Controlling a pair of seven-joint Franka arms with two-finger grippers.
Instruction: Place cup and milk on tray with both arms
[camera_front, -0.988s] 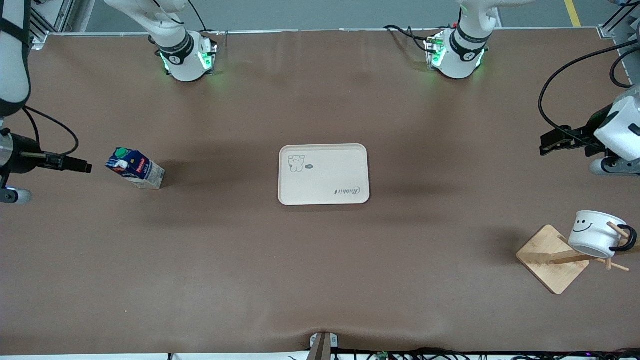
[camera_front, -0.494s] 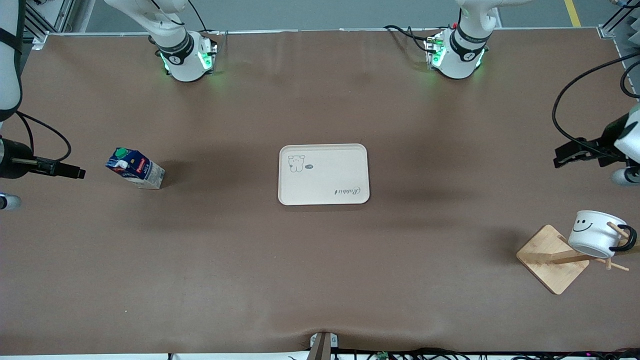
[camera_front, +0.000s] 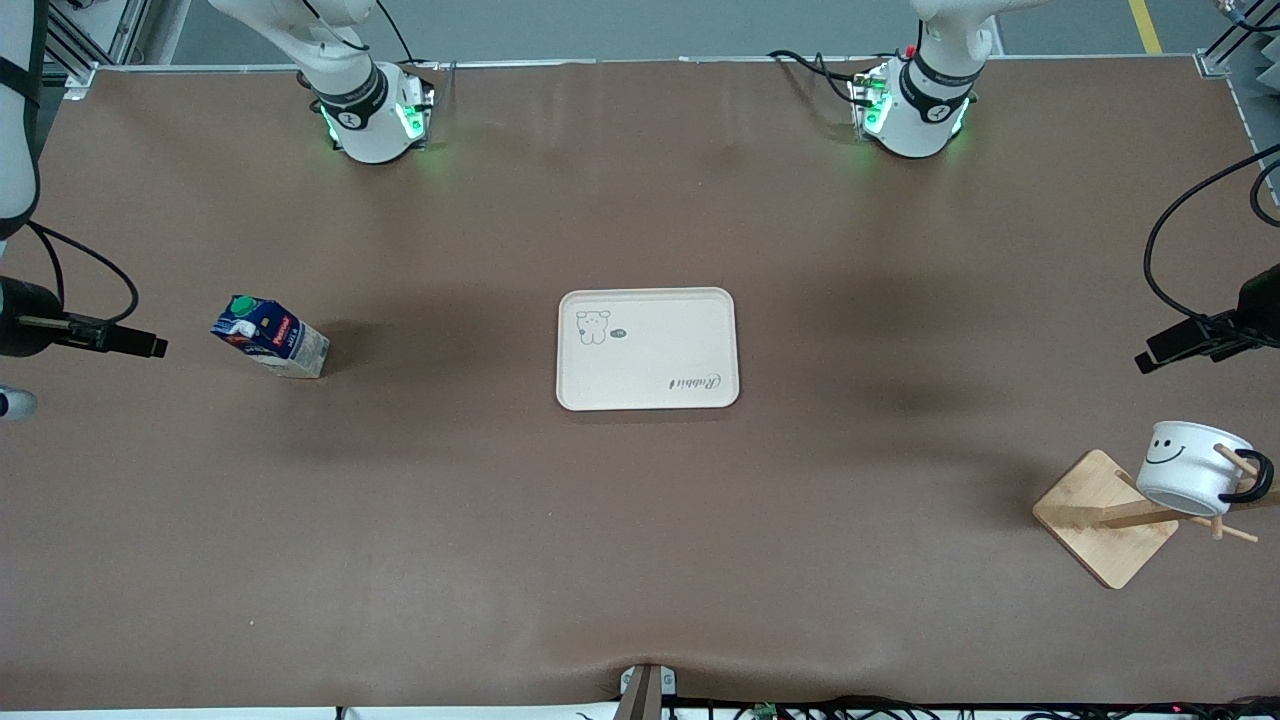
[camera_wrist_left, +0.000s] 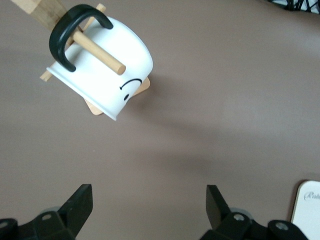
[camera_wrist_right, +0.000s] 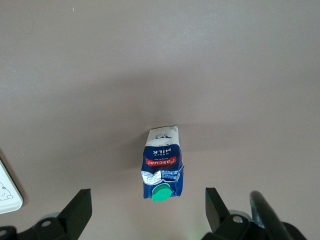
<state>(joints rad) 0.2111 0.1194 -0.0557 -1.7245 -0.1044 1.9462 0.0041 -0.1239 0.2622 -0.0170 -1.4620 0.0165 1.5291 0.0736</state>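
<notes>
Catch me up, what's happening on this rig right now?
Nothing is held yet. The left hand is open above the table near the cup, which hangs by its handle on a peg of the wooden rack. The right hand is open beside the milk, which stands upright on the table at the right arm's end. The tray sits bare mid-table.

A brown matte table covering (camera_front: 640, 520) fills nearly the whole scene, with soft shadows lying across it. Along its edge nearest the front camera a small metal bracket (camera_front: 648, 688) sits at the middle beside a run of dark cables (camera_front: 900, 708), and above its opposite edge shows grey floor (camera_front: 640, 25) crossed by a yellow line (camera_front: 1145, 25).
</notes>
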